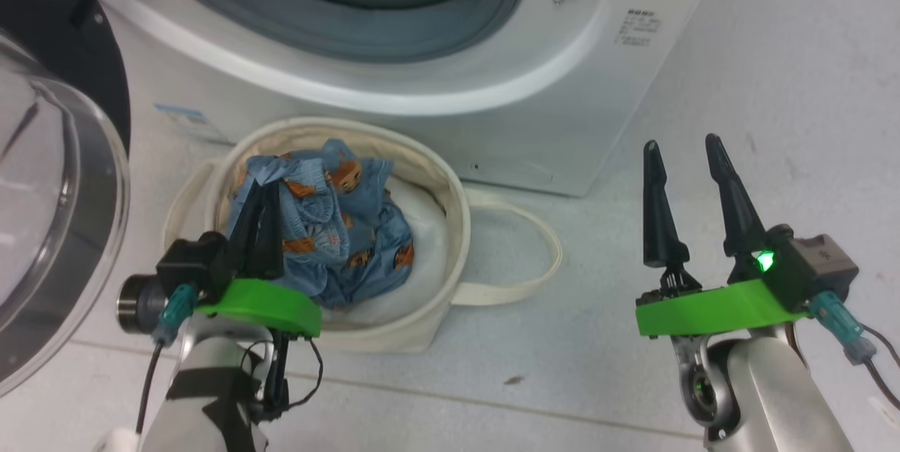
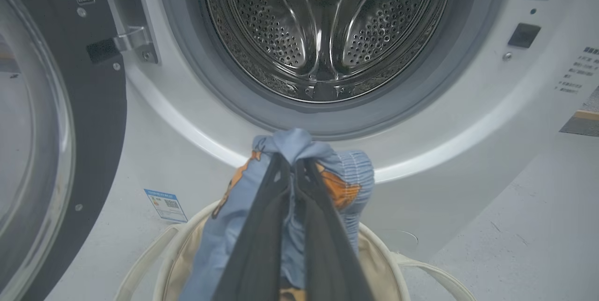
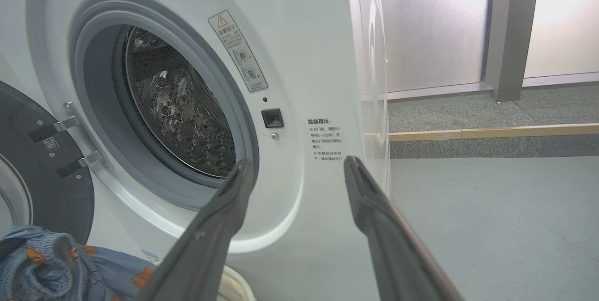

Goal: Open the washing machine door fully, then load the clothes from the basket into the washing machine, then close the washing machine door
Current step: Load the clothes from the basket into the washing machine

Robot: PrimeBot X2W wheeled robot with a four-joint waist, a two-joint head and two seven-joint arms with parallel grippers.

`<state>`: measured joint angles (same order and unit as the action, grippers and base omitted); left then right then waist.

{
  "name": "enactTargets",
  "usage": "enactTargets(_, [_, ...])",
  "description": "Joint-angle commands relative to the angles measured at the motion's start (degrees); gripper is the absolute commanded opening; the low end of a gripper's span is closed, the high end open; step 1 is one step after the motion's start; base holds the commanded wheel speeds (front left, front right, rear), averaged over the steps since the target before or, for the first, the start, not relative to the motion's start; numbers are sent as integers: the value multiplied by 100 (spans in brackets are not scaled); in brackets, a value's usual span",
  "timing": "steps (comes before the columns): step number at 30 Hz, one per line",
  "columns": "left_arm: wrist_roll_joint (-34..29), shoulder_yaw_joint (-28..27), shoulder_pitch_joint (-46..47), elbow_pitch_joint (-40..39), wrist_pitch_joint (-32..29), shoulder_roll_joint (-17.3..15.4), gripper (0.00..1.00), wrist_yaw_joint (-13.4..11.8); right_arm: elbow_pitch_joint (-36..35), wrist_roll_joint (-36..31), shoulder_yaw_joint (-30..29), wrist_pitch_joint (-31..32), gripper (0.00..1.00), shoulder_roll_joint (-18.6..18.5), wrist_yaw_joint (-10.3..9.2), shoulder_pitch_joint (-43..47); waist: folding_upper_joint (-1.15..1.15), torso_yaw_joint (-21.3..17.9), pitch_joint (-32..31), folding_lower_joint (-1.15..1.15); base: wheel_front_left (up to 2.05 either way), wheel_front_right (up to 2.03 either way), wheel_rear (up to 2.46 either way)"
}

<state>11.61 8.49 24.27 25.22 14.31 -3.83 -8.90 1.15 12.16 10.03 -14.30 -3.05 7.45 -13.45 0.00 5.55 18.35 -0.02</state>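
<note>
mid-loading: pinching the clothes (image 1: pixel 337 227) in the shut left tool (image 1: pixel 260 195) over the basket (image 1: pixel 457 207), right tool (image 1: pixel 680 143) gaping, empty; next: lift clear, carry into the washing machine (image 1: pixel 492 90)

Light-blue clothes (image 1: pixel 337 227) heaped in cream basket (image 1: pixel 453 202), just before white washing machine (image 1: pixel 598 79); glass-bowled door (image 1: pixel 60 213) swung open at left.

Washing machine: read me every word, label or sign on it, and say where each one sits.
"温馨提示:" heads the printed note on the washing machine front; lines below too small.
Red-triangle sticker higher up: too small.
Blue label low on the front: blurred.
</note>
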Motion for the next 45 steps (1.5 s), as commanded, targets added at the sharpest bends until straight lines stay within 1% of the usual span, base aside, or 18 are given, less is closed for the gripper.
enactTargets(1, [-115, -276, -74, -427, 68, -87, 0, 64, -150, 64, 148, -70, 100, 16, 3, 128, 0, -4, -268, 2, 0, 0, 0])
enactTargets(7, [-449, -439, -530, -1362, 68, -24, 0, 264, -94, 181, 179, -70, 100, 17, 3, 262, 0, -55, -605, 2, 0, 0, 0])
enactTargets(10, [-489, -547, -774, -1831, 69, 20, 0, 318, -68, 263, 211, -70, 100, 17, 3, 332, 0, -94, -757, 2, 0, 0, 0])
enactTargets(11, [-489, -547, -774, -1831, 69, 20, 0, 318, -68, 263, 211, -70, 100, 17, 3, 332, 0, -94, -757, 2, 0, 0, 0])
enactTargets(15, [-445, -676, -1066, -2301, 69, 68, 0, 363, -54, 339, 268, -70, 100, 17, 3, 429, 0, -132, -871, 2, 0, 0, 0])
enactTargets(20, [-443, -756, -1167, -2584, 69, 89, 0, 418, -63, 350, 303, -70, 100, 17, 3, 447, 0, -198, -848, 2, 0, 0, 0])
enactTargets(24, [-438, -806, -1026, -2532, 69, 93, 0, 454, -75, 321, 328, -70, 100, 17, 3, 412, 0, -279, -713, 2, 0, 0, 0])
enactTargets(30, [-571, -972, -470, -2246, 69, 94, 0, 572, -145, 264, 325, -70, 100, 17, 3, 295, 0, -459, -291, 2, 0, 0, 0])
enactTargets(34, [-720, -1123, 146, -2095, 69, 81, 0, 699, -238, 214, 310, -70, 100, 17, 3, 168, 0, -601, 146, 2, 0, 0, 0])
enactTargets(40, [-902, -1281, 1424, -1766, 69, -84, 0, 880, -433, 176, 297, -70, 100, 17, 3, -109, 0, -849, 960, 2, 0, 0, 0])
enactTargets(43, [-944, -1355, 2177, -1453, 69, -220, 0, 942, -530, 177, 299, -70, 100, 17, 3, -253, 0, -990, 1376, 2, 0, 0, 0])
enactTargets(45, [-857, -1506, 2709, -1205, 69, -292, 0, 963, -596, 199, 327, -70, 100, 17, 3, -362, 0, -1105, 1652, 2, 0, 0, 0])
